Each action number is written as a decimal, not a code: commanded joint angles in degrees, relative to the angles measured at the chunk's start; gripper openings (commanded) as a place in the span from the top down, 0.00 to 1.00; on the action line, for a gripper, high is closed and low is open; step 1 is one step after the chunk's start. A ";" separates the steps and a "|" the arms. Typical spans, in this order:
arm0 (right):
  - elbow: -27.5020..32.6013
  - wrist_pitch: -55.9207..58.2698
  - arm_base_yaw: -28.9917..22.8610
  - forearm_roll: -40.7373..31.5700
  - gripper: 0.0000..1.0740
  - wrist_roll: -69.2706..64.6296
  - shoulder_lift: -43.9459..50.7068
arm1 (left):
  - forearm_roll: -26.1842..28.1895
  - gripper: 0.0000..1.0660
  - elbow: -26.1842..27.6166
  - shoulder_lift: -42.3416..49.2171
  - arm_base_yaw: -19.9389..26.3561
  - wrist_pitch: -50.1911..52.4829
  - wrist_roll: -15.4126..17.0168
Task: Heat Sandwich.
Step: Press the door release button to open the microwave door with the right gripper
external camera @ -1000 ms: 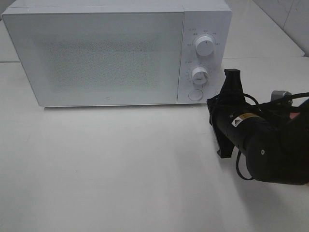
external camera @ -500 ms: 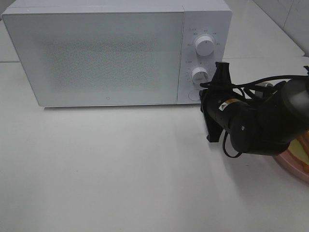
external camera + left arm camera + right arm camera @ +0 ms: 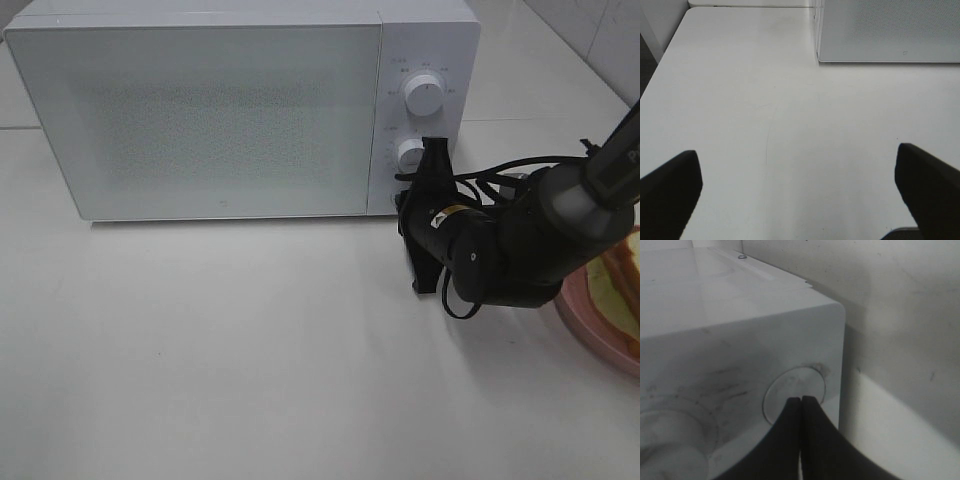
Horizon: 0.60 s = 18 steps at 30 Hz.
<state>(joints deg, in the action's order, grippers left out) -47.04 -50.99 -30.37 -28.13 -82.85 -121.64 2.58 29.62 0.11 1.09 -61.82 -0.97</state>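
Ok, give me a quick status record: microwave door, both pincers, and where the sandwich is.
microwave: door closed
right pincer: shut, tips at the round button; contact unclear
left pincer: open, empty, above bare table
sandwich: on the pink plate, at the right edge of the high view
step: door not yet open, sandwich not yet inside
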 commanded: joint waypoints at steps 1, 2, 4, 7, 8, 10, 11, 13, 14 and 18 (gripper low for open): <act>-1.66 -0.29 1.20 0.74 1.00 0.34 -0.74 | -0.06 0.06 -0.11 0.00 -0.34 0.52 0.23; -2.01 -0.29 1.38 0.74 1.00 0.80 -1.03 | -0.06 0.06 -0.11 0.00 -0.34 0.52 0.23; -2.29 -0.46 1.72 0.69 1.00 0.92 -1.20 | -0.06 0.06 -0.11 0.00 -0.34 0.52 0.23; -3.09 -0.74 2.41 0.63 1.00 0.92 -1.72 | -0.06 0.06 -0.11 0.00 -0.34 0.52 0.23; -3.32 -0.74 2.46 0.74 1.00 0.97 -1.72 | -0.06 0.06 -0.11 0.00 -0.34 0.52 0.23; -3.32 -3.67 2.46 0.63 1.00 1.03 -1.72 | -0.06 0.06 -0.11 0.00 -0.34 0.52 0.23; -3.32 -4.30 2.46 0.69 1.00 0.97 -1.72 | -0.06 0.06 -0.11 0.00 -0.34 0.52 0.23; -3.32 -5.27 2.41 0.74 1.00 0.97 -1.72 | -0.06 0.06 -0.11 0.00 -0.34 0.52 0.23; -3.32 -6.82 2.41 0.74 1.00 0.86 -1.66 | -0.06 0.06 -0.11 0.00 -0.34 0.52 0.23; -3.32 -7.79 2.41 0.74 1.00 0.69 -0.92 | -0.06 0.06 -0.11 0.00 -0.34 0.52 0.23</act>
<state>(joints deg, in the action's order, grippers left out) -48.99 -51.85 -28.99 -27.90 -82.79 -123.30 2.58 29.62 0.11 1.09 -61.82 -0.97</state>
